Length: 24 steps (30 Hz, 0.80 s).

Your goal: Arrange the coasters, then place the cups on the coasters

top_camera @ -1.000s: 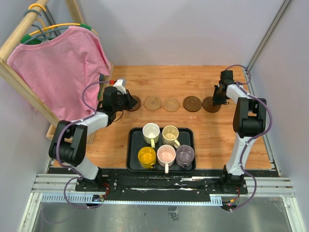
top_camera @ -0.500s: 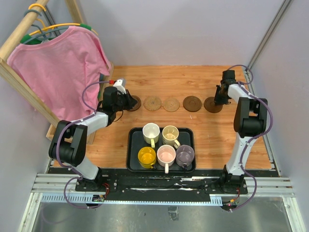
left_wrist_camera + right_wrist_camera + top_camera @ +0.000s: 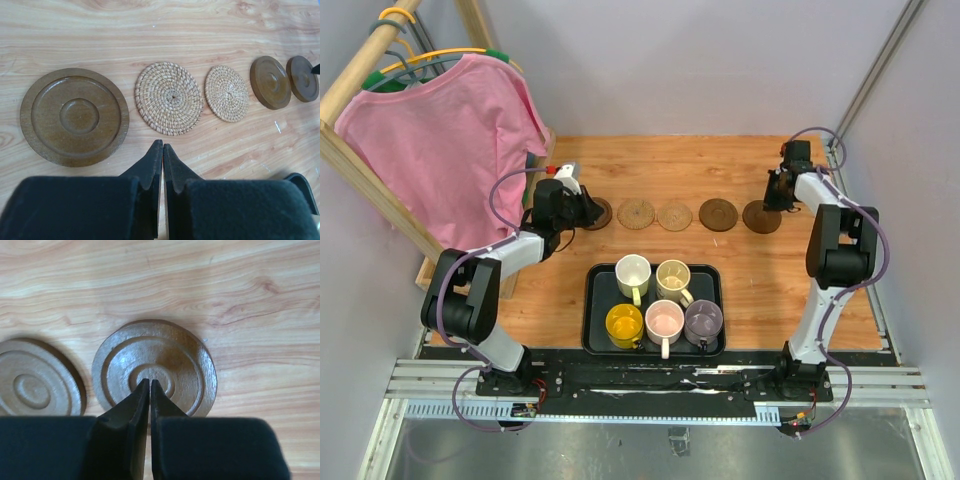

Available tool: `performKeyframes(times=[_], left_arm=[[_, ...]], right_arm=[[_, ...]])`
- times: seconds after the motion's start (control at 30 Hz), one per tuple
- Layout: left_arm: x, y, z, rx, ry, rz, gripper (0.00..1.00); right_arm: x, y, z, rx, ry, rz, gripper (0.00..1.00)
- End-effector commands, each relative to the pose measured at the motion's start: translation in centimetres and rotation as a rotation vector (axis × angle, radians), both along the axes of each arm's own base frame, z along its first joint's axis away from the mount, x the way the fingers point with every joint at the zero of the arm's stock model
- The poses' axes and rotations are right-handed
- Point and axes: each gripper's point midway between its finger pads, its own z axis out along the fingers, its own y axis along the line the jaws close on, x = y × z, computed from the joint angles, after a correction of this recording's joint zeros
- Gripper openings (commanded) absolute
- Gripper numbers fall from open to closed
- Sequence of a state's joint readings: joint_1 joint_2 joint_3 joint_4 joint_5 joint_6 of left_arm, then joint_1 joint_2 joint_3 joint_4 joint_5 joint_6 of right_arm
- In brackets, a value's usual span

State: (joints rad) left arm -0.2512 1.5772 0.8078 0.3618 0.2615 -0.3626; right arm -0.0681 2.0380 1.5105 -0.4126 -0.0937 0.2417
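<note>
Right jaws lifted off end coaster [image 3: 165, 352], closed, near table edge [image 3: 837, 215]; left jaws closed.

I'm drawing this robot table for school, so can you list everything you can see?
Coasters: five, three dark brown and two tan woven, in a row across the far part of the table.
Cups: five, white, cream, yellow, pink and purple, all in the tray.
Tray: one, black, near middle.
Shirt: one, pink, hanging far left.
Rack: one, wooden, far left, holding the shirt.
Table: one, light wood, under everything.
Arms: two, black and white, bases at the near edge.
Left pincer: one, black, shut, by the leftmost coaster.
Right pincer: one, black, shut, over the rightmost coaster.
</note>
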Motion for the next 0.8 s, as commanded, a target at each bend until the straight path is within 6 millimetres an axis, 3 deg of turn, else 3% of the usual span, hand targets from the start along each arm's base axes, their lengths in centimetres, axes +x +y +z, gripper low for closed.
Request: performKeyframes(times=[0.0, 0.27, 0.3, 0.57, 0.63, 0.77], left_arm=[[0.5, 0.0, 0.9, 0.021, -0.041, 0.002, 0.07], [0.3, 0.0, 0.7, 0.02, -0.044, -0.005, 0.07], [-0.1, 0.0, 0.8, 0.017, -0.054, -0.009, 0.07], [-1.1, 0.6, 1.6, 0.026, -0.081, 0.006, 0.09], [-1.5, 0.9, 1.7, 0.028, -0.085, 0.014, 0.14], [-2.4, 1.2, 2.4, 0.019, -0.097, 0.022, 0.4]], right_arm=[[0.8, 1.4, 5.7, 0.033, -0.162, 0.071, 0.07], [-0.6, 5.2, 10.3, 0.048, -0.282, 0.159, 0.24], [-1.3, 6.4, 10.8, 0.05, -0.292, 0.183, 0.29], [-3.7, 9.9, 11.5, 0.048, -0.301, 0.255, 0.45], [-4.1, 10.3, 11.8, 0.053, -0.307, 0.261, 0.5], [-5.2, 11.2, 12.5, 0.075, -0.328, 0.281, 0.61]])
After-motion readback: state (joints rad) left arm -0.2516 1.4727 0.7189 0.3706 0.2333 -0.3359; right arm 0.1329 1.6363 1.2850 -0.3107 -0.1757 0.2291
